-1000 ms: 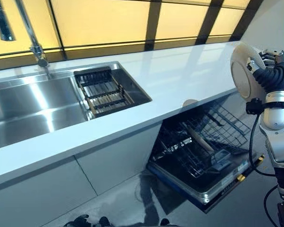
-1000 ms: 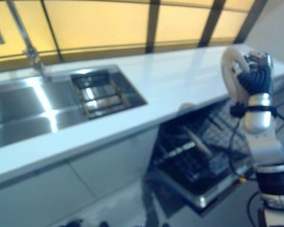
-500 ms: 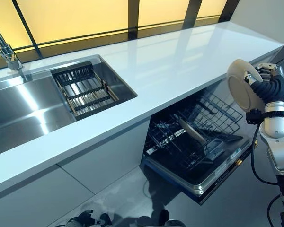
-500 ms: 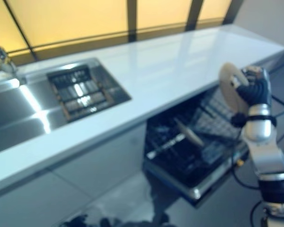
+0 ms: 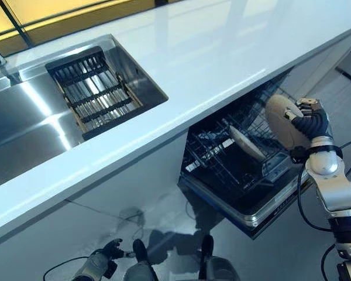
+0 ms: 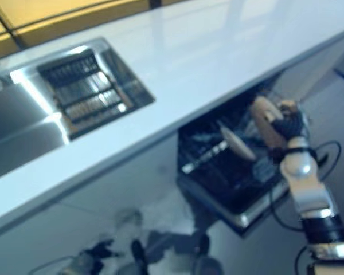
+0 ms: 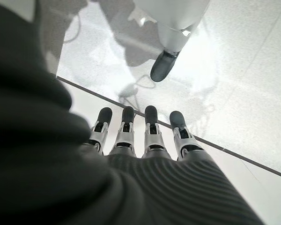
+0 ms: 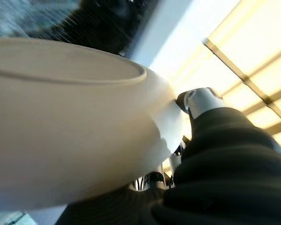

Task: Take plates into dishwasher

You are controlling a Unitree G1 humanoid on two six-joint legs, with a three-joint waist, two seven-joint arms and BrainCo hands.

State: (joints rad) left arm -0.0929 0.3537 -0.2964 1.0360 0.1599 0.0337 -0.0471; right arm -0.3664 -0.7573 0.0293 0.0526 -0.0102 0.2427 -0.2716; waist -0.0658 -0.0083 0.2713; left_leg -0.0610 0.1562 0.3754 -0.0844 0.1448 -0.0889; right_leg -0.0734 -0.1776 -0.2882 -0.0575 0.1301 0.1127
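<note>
At right of the head view, the right hand [image 5: 307, 120] is closed on the rim of a round beige plate [image 5: 281, 120], fingers and thumb pinching its edge. Plate is held upright on edge, just above the pulled-out black wire rack [image 5: 222, 170] of the open dishwasher [image 5: 263, 213] at centre right. One further pale plate [image 5: 245, 142] stands tilted in that rack, near the held plate but apart from it. Above the dishwasher runs the long white countertop [image 5: 181, 64]. Upper left holds the stainless steel sink [image 5: 23, 126], with a dark slatted drainer [image 5: 92, 93] set in its right end. Lower left, the left hand [image 7: 140, 140] hangs over the pale floor [image 7: 253, 70], fingers straight, holding nothing.
</note>
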